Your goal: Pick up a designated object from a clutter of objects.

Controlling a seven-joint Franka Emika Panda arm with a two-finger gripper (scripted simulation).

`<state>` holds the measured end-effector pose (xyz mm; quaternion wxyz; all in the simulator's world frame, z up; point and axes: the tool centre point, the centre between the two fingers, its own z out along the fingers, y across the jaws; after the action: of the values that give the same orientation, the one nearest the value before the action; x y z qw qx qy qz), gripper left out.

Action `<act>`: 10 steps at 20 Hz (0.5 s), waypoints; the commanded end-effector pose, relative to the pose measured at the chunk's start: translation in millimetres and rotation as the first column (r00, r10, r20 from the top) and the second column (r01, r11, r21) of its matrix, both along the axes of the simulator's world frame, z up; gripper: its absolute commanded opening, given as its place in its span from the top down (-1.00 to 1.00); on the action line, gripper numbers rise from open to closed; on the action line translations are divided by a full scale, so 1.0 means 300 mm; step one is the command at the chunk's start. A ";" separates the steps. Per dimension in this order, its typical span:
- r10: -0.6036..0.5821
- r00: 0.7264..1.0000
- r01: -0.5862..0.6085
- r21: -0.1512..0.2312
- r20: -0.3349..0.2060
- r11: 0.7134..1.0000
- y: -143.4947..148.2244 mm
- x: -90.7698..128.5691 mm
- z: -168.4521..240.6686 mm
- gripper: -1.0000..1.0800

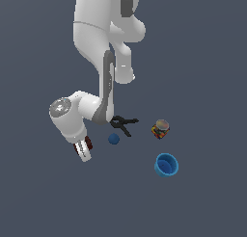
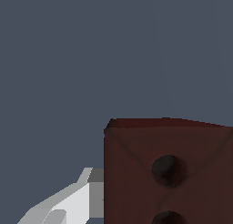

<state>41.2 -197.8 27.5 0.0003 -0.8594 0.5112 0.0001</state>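
Pincer (image 1: 85, 153) fingers bracket the dark red-brown rectangular block with holes (image 2: 168, 173); whether they grip it cannot be told. Near the exterior view's middle lie a small blue ball (image 1: 114, 138) and black clamp (image 1: 123, 124).

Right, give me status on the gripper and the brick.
Gripper low, beside the brick; grip state unclear. Ball and clamp apart, near the exterior view's middle. Nothing in the way.
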 end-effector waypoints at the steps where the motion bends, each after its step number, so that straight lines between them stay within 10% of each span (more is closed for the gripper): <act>1: -0.001 1.000 0.001 0.000 0.000 1.000 -0.002 -0.001 -0.002 1.00; 10: 0.000 1.000 0.000 0.000 0.000 1.000 0.005 0.002 0.009 1.00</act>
<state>40.8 -197.3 28.0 0.0001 -0.8593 0.5115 0.0008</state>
